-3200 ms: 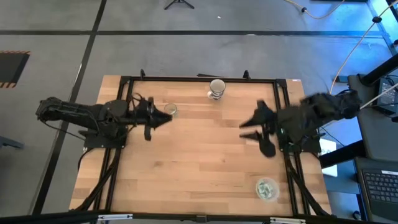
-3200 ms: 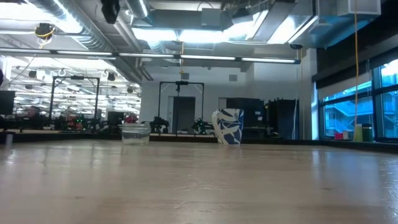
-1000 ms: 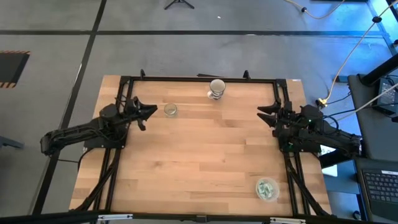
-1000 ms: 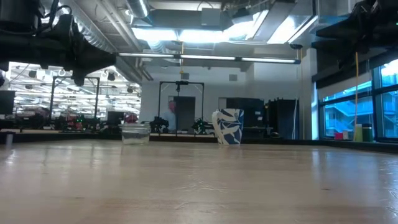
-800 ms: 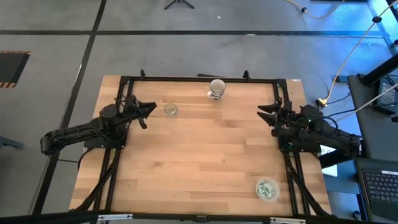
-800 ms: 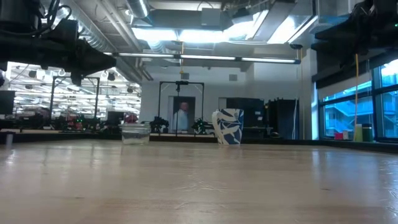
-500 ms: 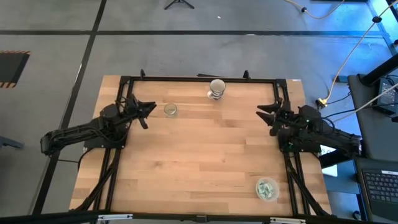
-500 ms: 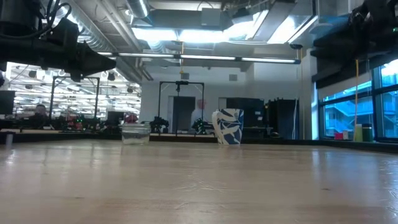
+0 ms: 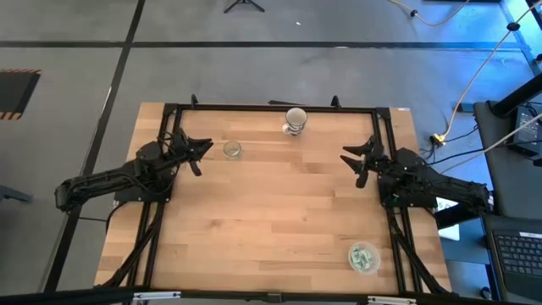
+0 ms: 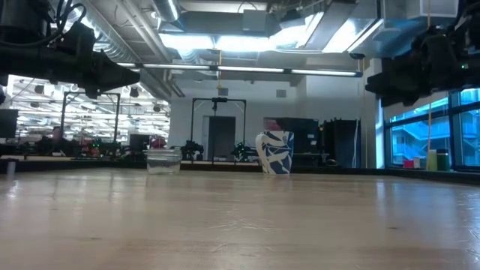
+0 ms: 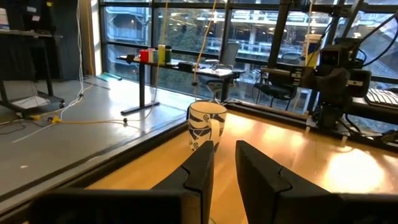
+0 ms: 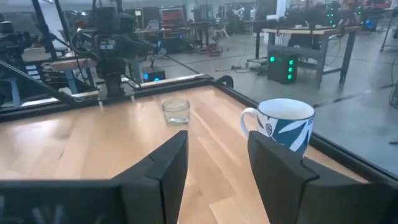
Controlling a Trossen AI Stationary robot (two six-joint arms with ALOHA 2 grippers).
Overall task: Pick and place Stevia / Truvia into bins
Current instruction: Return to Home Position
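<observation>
- Right gripper (image 9: 353,164) hangs over the right side of the table (image 9: 271,220), fingers spread, nothing between them.
- Left gripper (image 9: 204,159) hangs over the left side, fingers parted by a narrower gap, likewise empty. Small clear jar (image 9: 232,149) is just beside its tips; mug (image 9: 295,120) stands at the far edge.
- Bin (image 9: 351,254) sits at the near right corner, well apart from the right gripper, toward the near edge from it. Right arm is plainly the nearer.
- Bin is round: no long axis to line up on.
- Stevia sachets (image 9: 365,257) lie heaped inside it, white with green; count not readable. No loose sachet seen on the wood.
- Judgement: sorting looks finished; arms need only fold back.
</observation>
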